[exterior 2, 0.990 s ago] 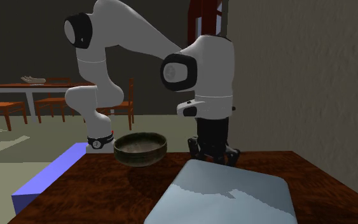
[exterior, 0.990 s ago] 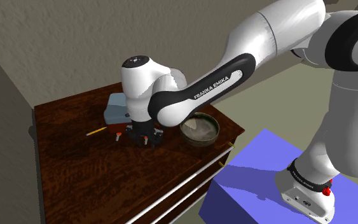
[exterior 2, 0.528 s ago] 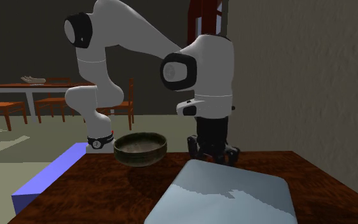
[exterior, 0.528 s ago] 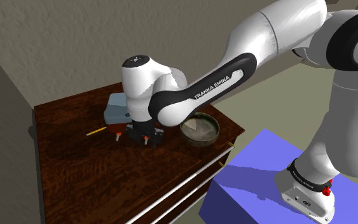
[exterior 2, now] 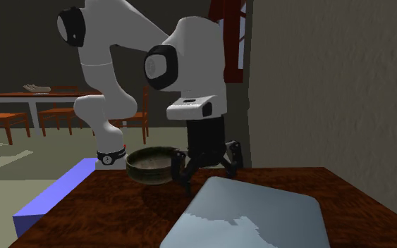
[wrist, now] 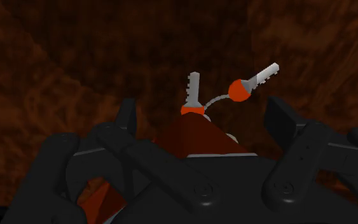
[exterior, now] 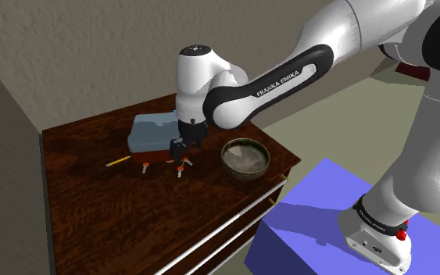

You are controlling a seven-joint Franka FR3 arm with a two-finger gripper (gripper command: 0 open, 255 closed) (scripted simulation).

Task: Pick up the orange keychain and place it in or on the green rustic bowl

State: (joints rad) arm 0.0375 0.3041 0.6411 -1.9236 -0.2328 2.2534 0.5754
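The keychain (exterior: 157, 158), a ring with orange-headed silver keys, lies on the dark wooden table (exterior: 93, 211) in front of a grey-blue box. My gripper (exterior: 177, 151) hangs tilted just over it, open. In the wrist view the box's dark red corner shows between my wide-spread fingers (wrist: 128, 118), which do not clasp the keychain, and two keys stick out beyond the gripper (wrist: 203, 118). The dull green bowl (exterior: 245, 158) stands near the table's corner, a short way off to the shoulder view's right of the gripper. In the second exterior view the gripper (exterior 2: 205, 169) is beside the bowl (exterior 2: 154, 164).
A grey-blue box (exterior: 152, 131) lies flat behind the keychain and fills the second exterior view's foreground (exterior 2: 246, 218). A yellow pencil (exterior: 118, 162) lies to the shoulder view's left. A wall backs the table. The blue stand (exterior: 320, 211) sits past the table's edge.
The hand has risen off the table, swung toward the bowl's side and tilted. Its fingers have spread wide apart; the keychain stays on the table.
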